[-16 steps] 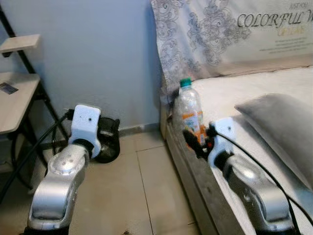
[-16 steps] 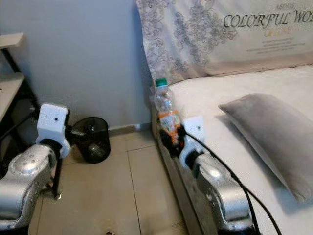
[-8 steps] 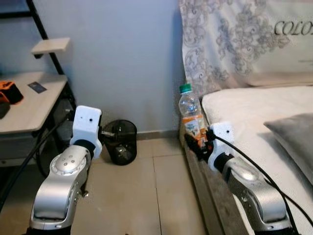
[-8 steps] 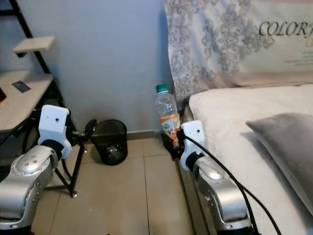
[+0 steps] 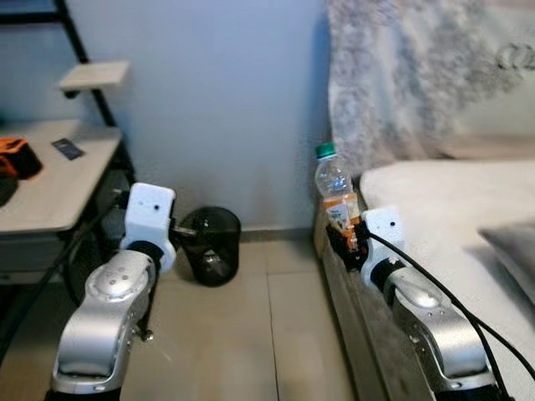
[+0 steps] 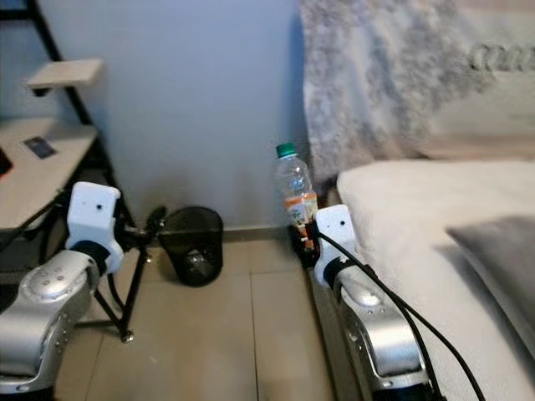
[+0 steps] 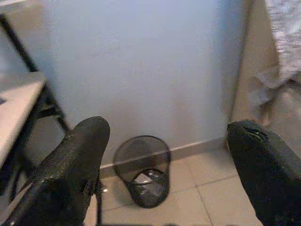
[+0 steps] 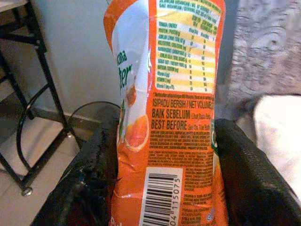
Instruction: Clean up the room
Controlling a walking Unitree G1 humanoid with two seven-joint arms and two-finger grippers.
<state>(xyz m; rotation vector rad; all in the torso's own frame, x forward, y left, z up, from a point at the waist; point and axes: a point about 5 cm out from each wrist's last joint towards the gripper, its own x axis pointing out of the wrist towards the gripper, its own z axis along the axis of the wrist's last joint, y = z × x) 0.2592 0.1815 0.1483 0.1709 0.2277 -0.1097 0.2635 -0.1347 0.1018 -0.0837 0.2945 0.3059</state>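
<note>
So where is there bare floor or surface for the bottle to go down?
Bare tiles run between the bin and the bed edge. The mattress top left of the pillow is free. The desk already holds small items. The right tool grips the bottle.

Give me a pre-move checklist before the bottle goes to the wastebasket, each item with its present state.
1. Right gripper shut on the bottle: ok, fingers press the orange label on both sides.
2. Bottle upright, green cap on: ok.
3. Wastebasket in sight, standing on the floor by the wall: ok.
4. Room in the wastebasket: ok, some trash at the bottom, open above.
5. Left gripper open and holding nothing: ok.
6. Floor tiles between bed and wastebasket free of obstacles: ok as far as visible.
</note>
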